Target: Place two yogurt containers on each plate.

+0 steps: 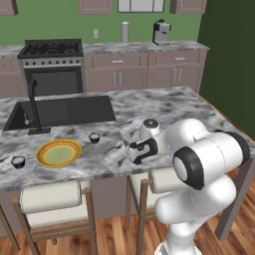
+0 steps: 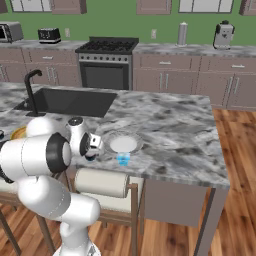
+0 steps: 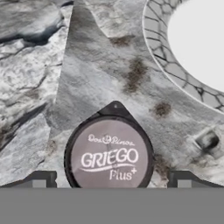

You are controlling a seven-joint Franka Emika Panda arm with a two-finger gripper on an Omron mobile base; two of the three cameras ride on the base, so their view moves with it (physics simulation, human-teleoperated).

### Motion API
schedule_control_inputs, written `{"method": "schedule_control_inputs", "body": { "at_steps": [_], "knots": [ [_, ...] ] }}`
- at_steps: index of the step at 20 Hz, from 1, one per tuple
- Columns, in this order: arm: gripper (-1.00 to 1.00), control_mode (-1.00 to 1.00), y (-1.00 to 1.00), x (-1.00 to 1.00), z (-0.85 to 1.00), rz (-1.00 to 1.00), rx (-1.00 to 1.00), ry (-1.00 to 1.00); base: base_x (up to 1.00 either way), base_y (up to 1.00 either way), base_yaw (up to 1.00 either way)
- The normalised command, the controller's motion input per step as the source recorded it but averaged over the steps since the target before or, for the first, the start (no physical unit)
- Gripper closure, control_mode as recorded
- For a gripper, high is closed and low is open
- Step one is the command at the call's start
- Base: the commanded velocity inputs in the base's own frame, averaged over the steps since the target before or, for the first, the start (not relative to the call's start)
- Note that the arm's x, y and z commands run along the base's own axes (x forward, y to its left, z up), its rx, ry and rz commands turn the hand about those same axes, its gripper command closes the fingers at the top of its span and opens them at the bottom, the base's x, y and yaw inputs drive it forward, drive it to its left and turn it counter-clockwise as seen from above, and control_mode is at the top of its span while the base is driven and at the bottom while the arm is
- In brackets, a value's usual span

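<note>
In the hand view a dark yogurt container (image 3: 109,155) with a pale "Griego Plus" lid sits on the marble directly below my gripper (image 3: 111,181). The gripper is open, with one fingertip on each side of the cup and apart from it. The white-grey plate (image 3: 192,48) lies just beyond, on the island (image 2: 123,144). In the left base view the yellow-orange plate (image 1: 59,153) rests near the sink with one yogurt container (image 1: 94,138) behind its right side and another (image 1: 18,162) to its left. My gripper (image 1: 138,152) hangs low over the counter's front edge.
A small light-blue translucent object (image 2: 123,159) stands in front of the white-grey plate. The sink (image 1: 64,110) with its black faucet (image 1: 34,107) is at the back left. Stools (image 1: 50,196) stand under the island's front edge. A stove (image 1: 52,64) lines the far wall.
</note>
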Motion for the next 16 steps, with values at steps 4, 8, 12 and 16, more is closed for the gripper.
{"method": "schedule_control_inputs", "body": {
  "at_steps": [4,8,12,16],
  "knots": [
    [-1.00,-1.00,0.00,0.03,-0.18,0.00,0.00,0.00,0.00,0.00,0.00],
    [-1.00,-1.00,0.00,0.09,-0.15,0.00,0.00,0.00,0.00,0.00,0.00],
    [-1.00,-1.00,0.00,0.13,-0.09,0.00,0.00,0.00,0.00,0.00,0.00],
    [1.00,-1.00,0.00,0.13,-0.01,0.00,0.00,0.00,0.00,0.00,0.00]
  ]
}}
